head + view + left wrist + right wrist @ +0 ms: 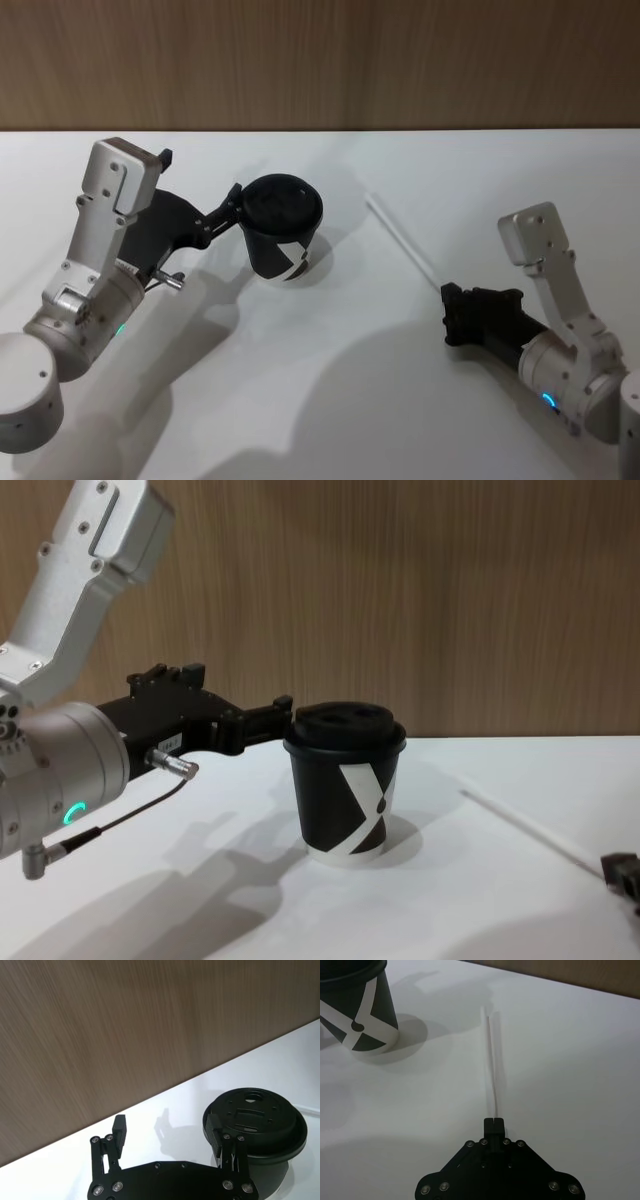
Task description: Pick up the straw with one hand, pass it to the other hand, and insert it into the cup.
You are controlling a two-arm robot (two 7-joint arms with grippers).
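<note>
The black cup [283,235] with its white X mark and black lid stands upright at centre-left on the white table. My left gripper [228,208] is open right beside the cup's lid. In the left wrist view, one of its fingers [215,1130] touches the lid of the cup [255,1120], which is outside the jaws. The thin white straw [400,238] runs diagonally to the right of the cup. My right gripper [447,305] is shut on its near end. In the right wrist view, the straw [490,1060] leads straight out from that gripper [493,1121].
A wood-panelled wall [320,60] runs along the table's far edge. The white tabletop [330,400] is bare between the two arms and in front of the cup.
</note>
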